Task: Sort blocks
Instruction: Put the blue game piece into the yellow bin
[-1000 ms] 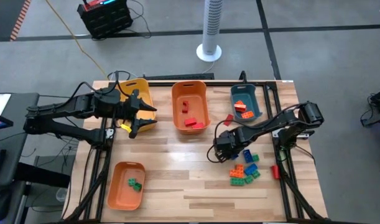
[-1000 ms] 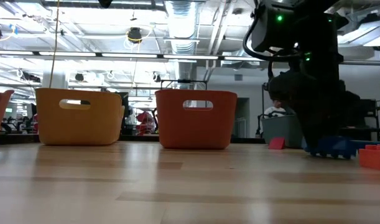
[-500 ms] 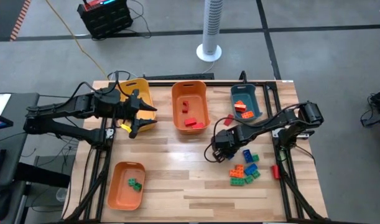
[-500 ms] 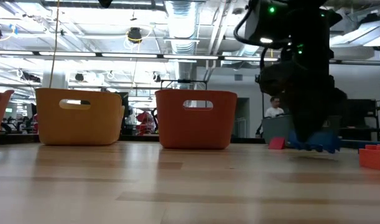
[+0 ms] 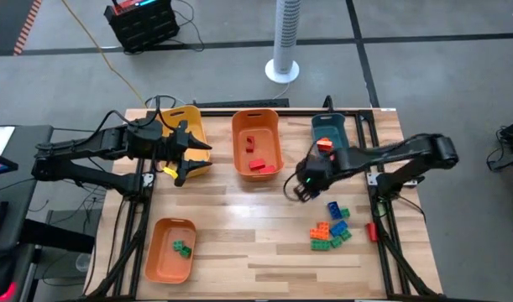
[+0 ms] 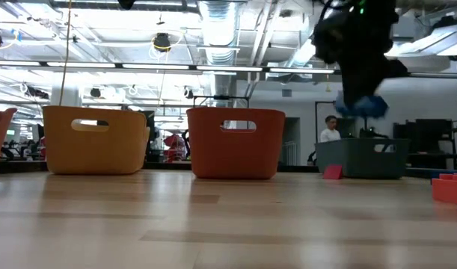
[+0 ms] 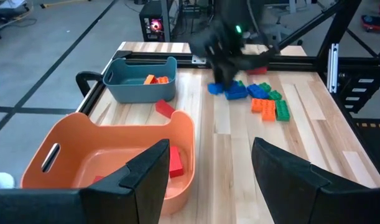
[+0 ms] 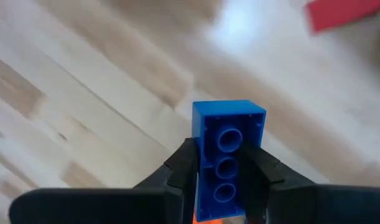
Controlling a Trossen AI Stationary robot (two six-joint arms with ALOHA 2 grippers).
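My right gripper [image 5: 305, 183] is shut on a blue studded brick [image 8: 229, 134] and hangs above the table between the orange bin [image 5: 256, 143] and the teal bin [image 5: 332, 137]. In the low view the brick [image 6: 363, 106] floats above the bins' rims. A pile of blue, orange and green bricks [image 5: 330, 228] lies on the table toward the near right. My left gripper [image 5: 189, 153] waits open beside the yellow bin [image 5: 185, 134]; its fingers [image 7: 146, 171] show spread apart in the left wrist view. My right gripper pinches the blue brick by its two long side walls [image 8: 205, 152] between both fingers [image 8: 183, 163]. The fingers come from above, pointing down. The brick's hollow underside [image 8: 227, 167] faces the wrist camera. It is lifted clear of the table.
Red bricks lie in the orange bin [image 7: 175, 160], orange ones in the teal bin [image 7: 153, 79]. A second orange bin [image 5: 170, 249] at the near left holds green bricks. A lone red brick [image 5: 370, 231] lies by the right edge. Bare wood spans the table's middle.
My right gripper has risen from the pile with the blue brick, lifting it off the table to above the bins' rims, and has shifted toward the far edge, between the orange and teal bins.
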